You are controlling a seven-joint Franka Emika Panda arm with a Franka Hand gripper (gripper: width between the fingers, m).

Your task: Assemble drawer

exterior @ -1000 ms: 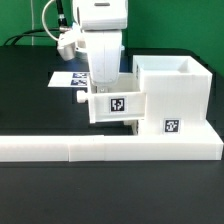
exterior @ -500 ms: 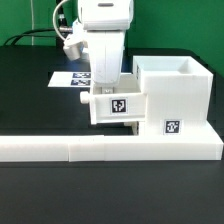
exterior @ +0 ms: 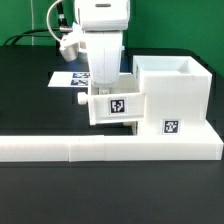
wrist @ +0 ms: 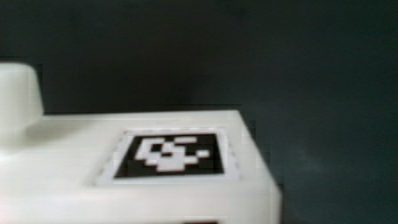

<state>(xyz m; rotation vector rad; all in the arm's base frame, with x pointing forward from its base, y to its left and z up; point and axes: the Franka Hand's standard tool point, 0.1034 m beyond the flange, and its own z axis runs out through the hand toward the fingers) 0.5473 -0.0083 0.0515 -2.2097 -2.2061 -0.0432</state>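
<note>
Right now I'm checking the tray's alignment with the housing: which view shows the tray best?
The exterior view: the tray sits against the housing, under the gripper. The wrist view shows only its blurred tagged corner.

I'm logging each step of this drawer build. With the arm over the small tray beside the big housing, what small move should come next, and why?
Probably push the tray a little further toward the housing. It sits against the housing's side and still sticks out. The gripper seems to grip it, so keep the move slow.
</note>
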